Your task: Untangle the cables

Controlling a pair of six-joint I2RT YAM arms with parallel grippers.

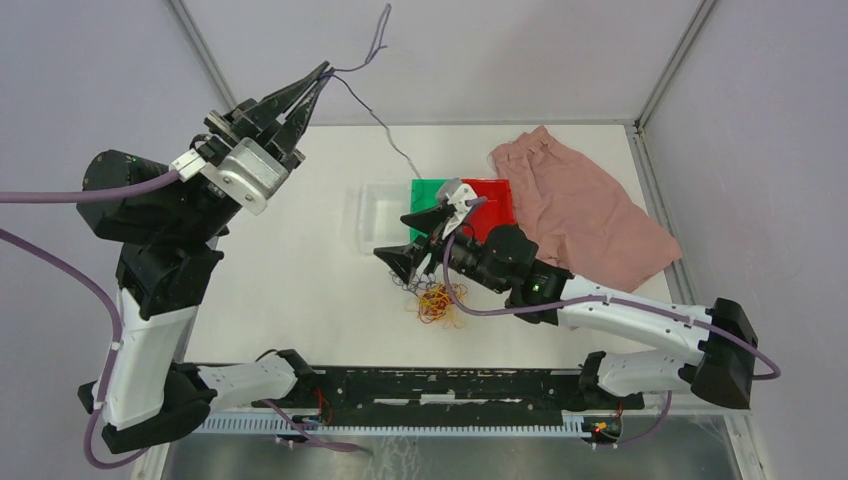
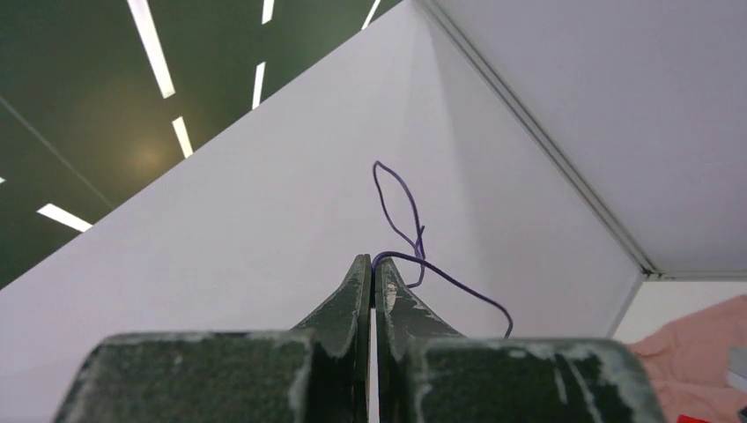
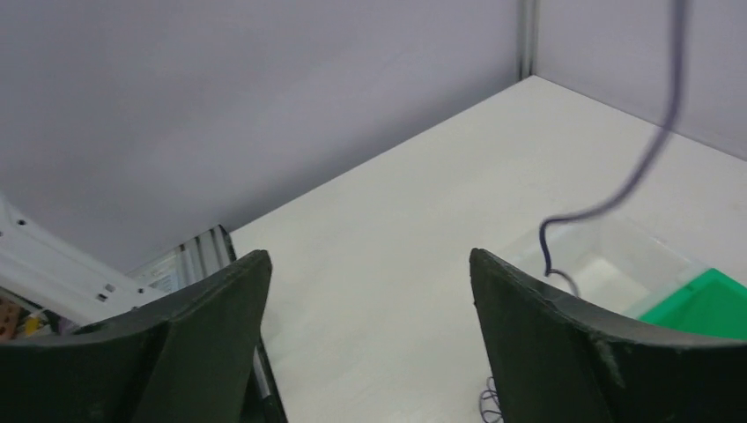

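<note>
My left gripper (image 1: 322, 73) is raised high at the back left, shut on the thin dark purple cable (image 1: 372, 115). One end of the cable curls upward; the rest hangs down towards the bins. In the left wrist view the fingers (image 2: 373, 264) pinch this purple cable (image 2: 401, 198). A tangle of orange-yellow and red cables (image 1: 437, 302) lies on the table, with purple curls (image 1: 404, 284) beside it. My right gripper (image 1: 408, 240) is open and empty, high above the tangle. In the right wrist view the gripper (image 3: 368, 260) has its jaws wide apart, and the purple cable (image 3: 652, 154) hangs at the right.
A clear container (image 1: 378, 215), a green bin (image 1: 430, 193) and a red bin (image 1: 494, 205) stand mid-table. Pink cloth (image 1: 585, 205) lies at the back right. Enclosure walls surround the table. The clear container (image 3: 608, 256) and green bin (image 3: 705, 304) show in the right wrist view.
</note>
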